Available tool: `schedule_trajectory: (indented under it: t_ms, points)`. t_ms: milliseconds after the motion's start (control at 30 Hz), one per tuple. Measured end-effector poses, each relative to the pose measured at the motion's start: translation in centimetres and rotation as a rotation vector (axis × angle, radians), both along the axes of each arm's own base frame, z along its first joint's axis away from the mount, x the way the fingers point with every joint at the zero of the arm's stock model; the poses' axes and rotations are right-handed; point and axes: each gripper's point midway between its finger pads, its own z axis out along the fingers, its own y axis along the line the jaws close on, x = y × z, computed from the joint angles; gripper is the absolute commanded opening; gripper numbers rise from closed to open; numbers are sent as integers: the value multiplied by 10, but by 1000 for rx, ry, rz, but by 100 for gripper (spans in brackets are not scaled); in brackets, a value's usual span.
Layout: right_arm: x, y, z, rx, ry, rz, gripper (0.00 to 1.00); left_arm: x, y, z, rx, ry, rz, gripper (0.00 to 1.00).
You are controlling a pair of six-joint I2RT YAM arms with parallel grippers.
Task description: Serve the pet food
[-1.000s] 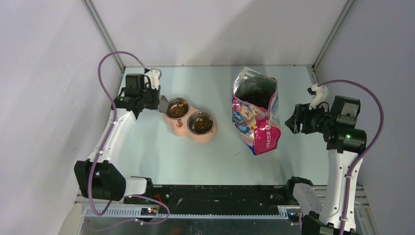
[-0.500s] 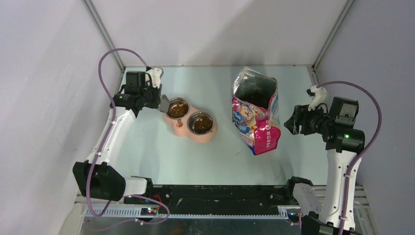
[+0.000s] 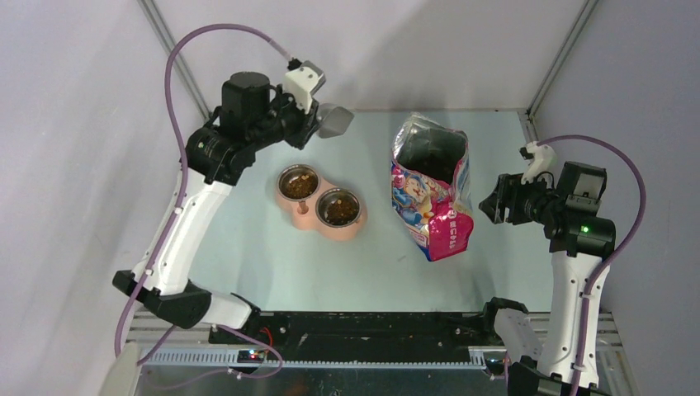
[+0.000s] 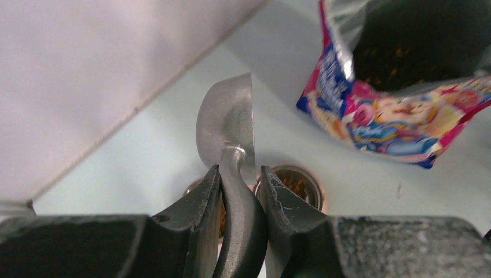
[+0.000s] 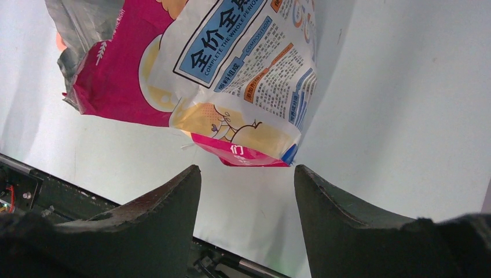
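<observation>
I hold the scoop point(image 4: 227, 121) clamped in my left gripper point(image 4: 238, 176), high between feeder point(image 3: 303, 209) and bag point(image 3: 433, 206), likely bound for another load. Kibble point(image 3: 299, 183) sits in both feeder cups. My right gripper point(image 5: 246, 174) gapes beside the bag, ready to steady it.

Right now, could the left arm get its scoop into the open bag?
Probably yes. The left pincer grips the scoop in the air just left of the bag, whose mouth gapes open, and nothing stands between them. The right pincer hangs open on the bag's other side.
</observation>
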Motion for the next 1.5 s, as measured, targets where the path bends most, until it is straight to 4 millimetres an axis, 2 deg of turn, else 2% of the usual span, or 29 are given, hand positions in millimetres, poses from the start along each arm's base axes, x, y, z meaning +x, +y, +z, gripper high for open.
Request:
schedule_trajectory:
  t_ms: [133,367,467,600,800,1033,1167,1333,1500]
  points:
    - [0,0,3,2,-12,-5,64,-8,-29,35,-21,-78,-72,0]
    - [1,2,7,10,-34,-1,64,-24,-77,67,-25,-189,-186,0]
    - [1,2,9,20,-39,-1,64,-27,-96,73,-37,-218,-231,0]
    - [1,3,9,26,-37,0,64,-35,-118,69,-33,-220,-284,0]
    - [1,3,9,26,-36,1,64,-32,-150,48,18,-214,-350,0]
    - [2,3,8,32,-31,0,64,-19,-183,-1,99,-126,-409,0]
    - [2,1,8,31,-32,-8,64,-20,-201,-26,142,-68,-436,0]
    - [1,1,9,29,-38,-9,64,-16,-227,-53,177,12,-402,0]
    - [-2,3,10,32,-37,-5,64,-13,-239,-98,223,121,-301,0]
